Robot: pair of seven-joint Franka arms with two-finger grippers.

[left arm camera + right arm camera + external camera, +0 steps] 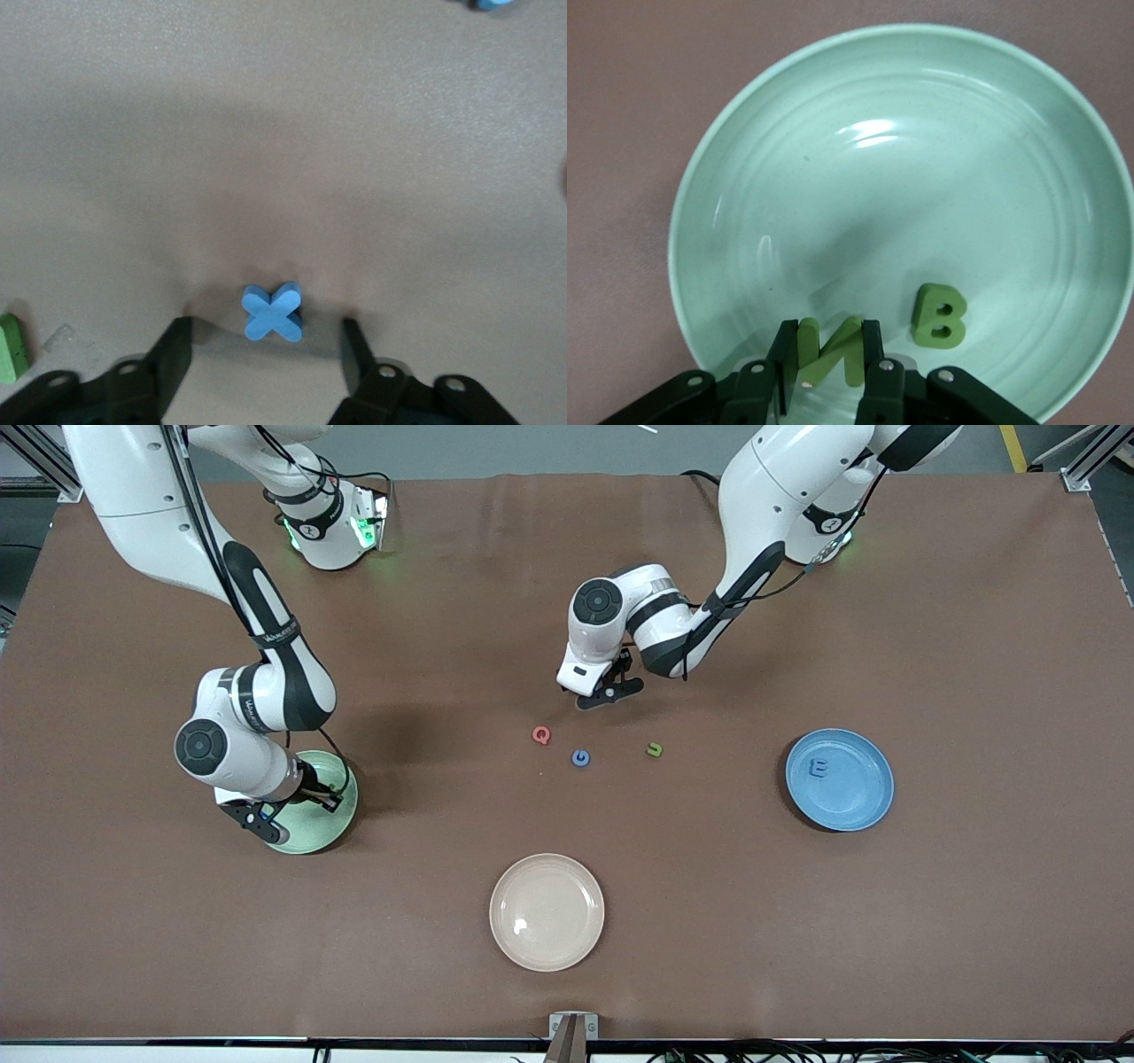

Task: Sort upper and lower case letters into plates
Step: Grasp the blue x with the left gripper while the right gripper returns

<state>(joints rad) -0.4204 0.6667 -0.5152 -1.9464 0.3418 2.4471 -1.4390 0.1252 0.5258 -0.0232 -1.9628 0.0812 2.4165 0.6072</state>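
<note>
Right wrist view shows the right gripper (830, 376) holding a green N (830, 351) over the green plate (744, 177). Left gripper (266, 354) sits open around a blue x (275, 312).

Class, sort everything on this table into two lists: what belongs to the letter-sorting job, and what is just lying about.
Belongs to the job:
- mint green plate, holding a green B
- sky blue plate, holding a blue letter
- green N in the right claw
- blue x between the left claw fingers
- red Q, blue letter, green letter
- cream plate

Lying about:
- nothing

A cream-beige plate (547, 911) sits on the brown table (886, 921) — nearest the front camera.
</note>
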